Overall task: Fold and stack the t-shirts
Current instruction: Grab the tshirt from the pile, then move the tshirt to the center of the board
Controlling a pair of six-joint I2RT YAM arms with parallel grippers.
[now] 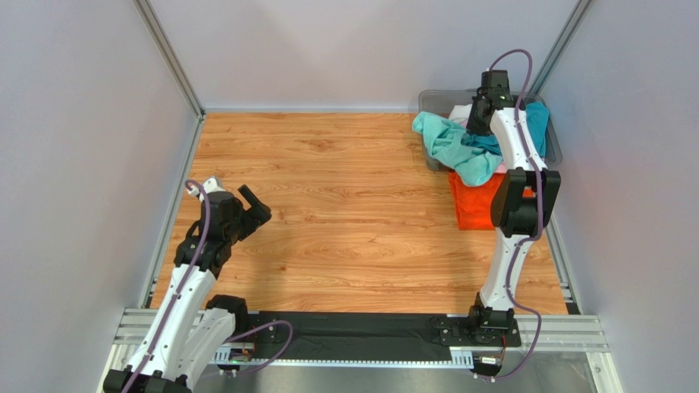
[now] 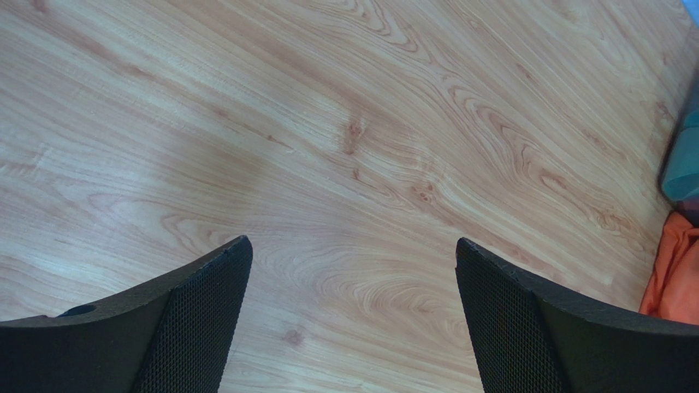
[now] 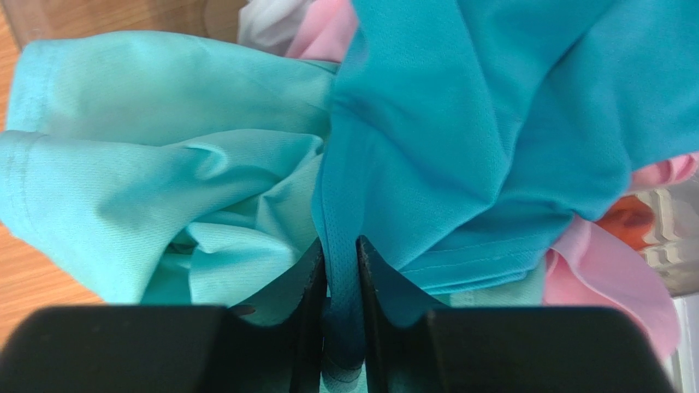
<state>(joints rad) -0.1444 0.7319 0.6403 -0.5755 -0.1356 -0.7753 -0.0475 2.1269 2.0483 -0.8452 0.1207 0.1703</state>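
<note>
The t-shirts lie heaped in and over a grey bin point(image 1: 431, 98) at the table's back right. In the right wrist view, my right gripper point(image 3: 340, 246) is shut on a fold of the teal-blue t-shirt point(image 3: 459, 123), which runs up between the two fingers. The mint-green t-shirt point(image 3: 164, 164) lies to its left, with pink point(image 3: 607, 278) and white point(image 3: 267, 16) cloth around it. From above, the mint-green t-shirt point(image 1: 447, 143) spills over the bin's front and the orange t-shirt point(image 1: 476, 201) lies on the table in front of it. My left gripper point(image 1: 254, 209) hovers open over bare wood point(image 2: 353, 123) at the left.
Grey walls and metal rails close in the wooden table point(image 1: 328, 205) on three sides. The right arm's forearm point(image 1: 521, 164) reaches over the bin and covers part of the heap. The orange t-shirt point(image 2: 677, 278) shows at the right edge of the left wrist view.
</note>
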